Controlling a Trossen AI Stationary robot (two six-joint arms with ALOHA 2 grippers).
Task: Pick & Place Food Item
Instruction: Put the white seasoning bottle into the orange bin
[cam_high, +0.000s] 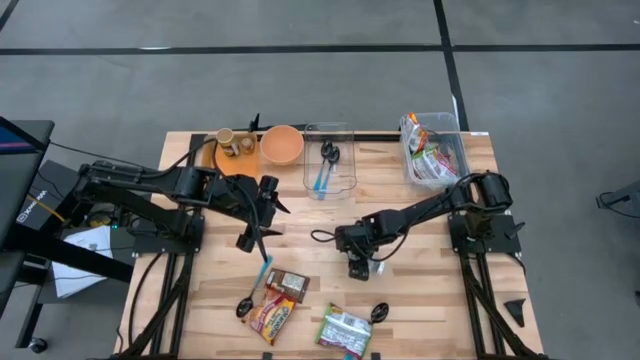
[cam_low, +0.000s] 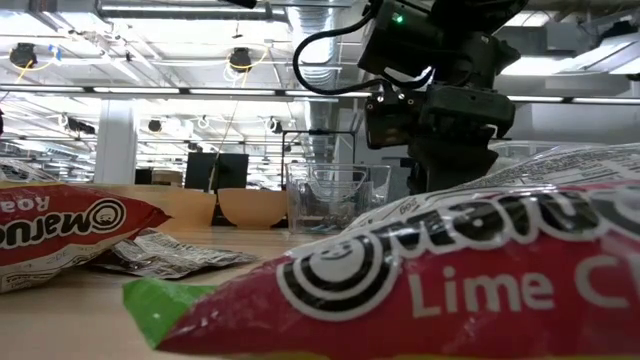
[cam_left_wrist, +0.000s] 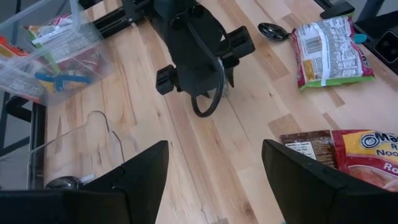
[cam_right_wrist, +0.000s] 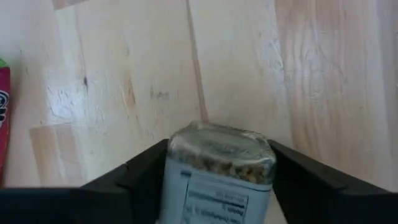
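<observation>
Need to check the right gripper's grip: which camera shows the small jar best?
The right wrist view: the jar fills the frame between the right gripper fingers. The high view shows only a glimpse beneath the gripper; the left wrist view mostly hides it behind the arm, the low view behind a noodle packet.

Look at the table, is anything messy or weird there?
A bit messy: noodle packets and black spoons lie scattered at angles on the table's front part. Nothing looks spilled or broken. The right gripper brackets a small jar.

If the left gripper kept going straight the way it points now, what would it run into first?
Most likely the right arm's wrist, which sits dead ahead between the left gripper's open fingers, low over the table. Depth is hard to judge; bare wood lies in between.
</observation>
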